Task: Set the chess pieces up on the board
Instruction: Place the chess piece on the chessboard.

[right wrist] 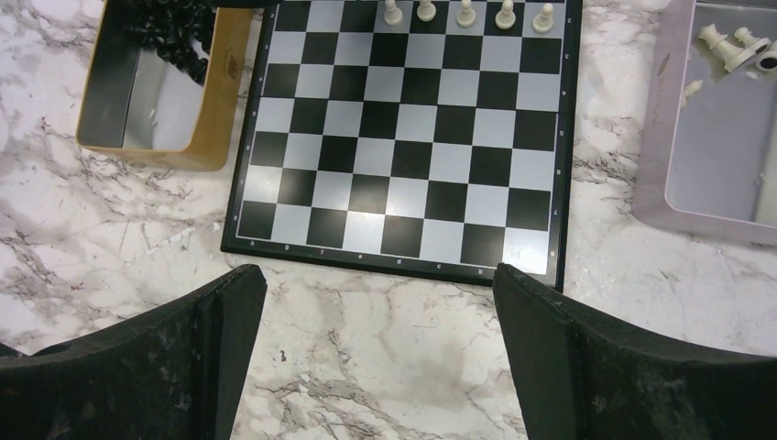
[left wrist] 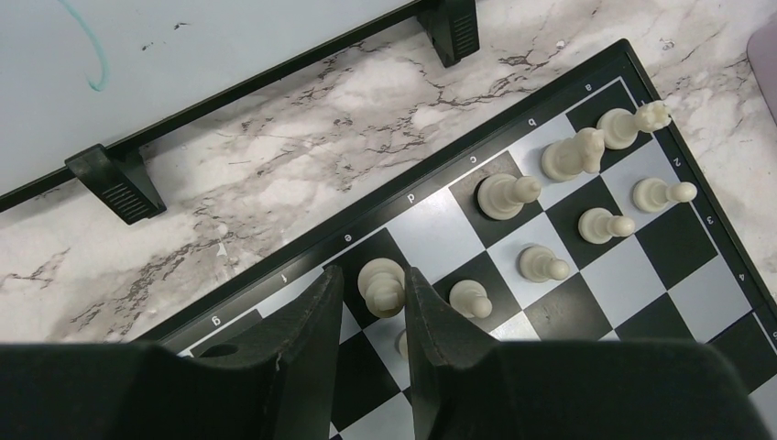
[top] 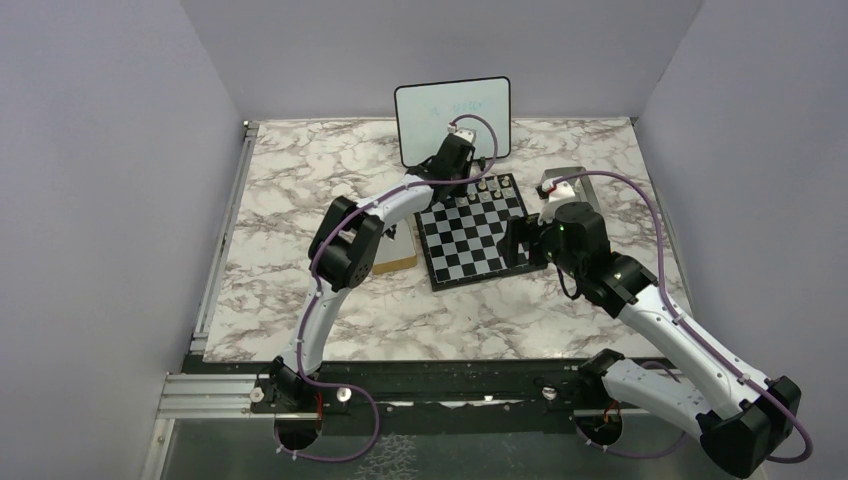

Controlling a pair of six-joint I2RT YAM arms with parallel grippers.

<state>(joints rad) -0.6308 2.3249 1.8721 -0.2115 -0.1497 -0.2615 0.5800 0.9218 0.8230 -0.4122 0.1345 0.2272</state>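
The board [top: 475, 245] lies mid-table, and its far edge fills the left wrist view [left wrist: 623, 275]. Pale chess pieces stand at that corner: three back-rank men [left wrist: 573, 154] and several pawns [left wrist: 605, 225]. My left gripper [left wrist: 374, 275] straddles one upright pale piece [left wrist: 382, 284] on the e-file edge square. The right finger touches it and a thin gap shows on the left. My right gripper [right wrist: 380, 275] is wide open and empty over marble just off the board's near edge [right wrist: 403, 137].
A wooden box [right wrist: 151, 156] holding black pieces sits left of the board. A lilac tray [right wrist: 651, 137] with loose pale pieces [right wrist: 728, 46] sits to its right. A whiteboard on black feet [left wrist: 183, 46] stands just behind the board.
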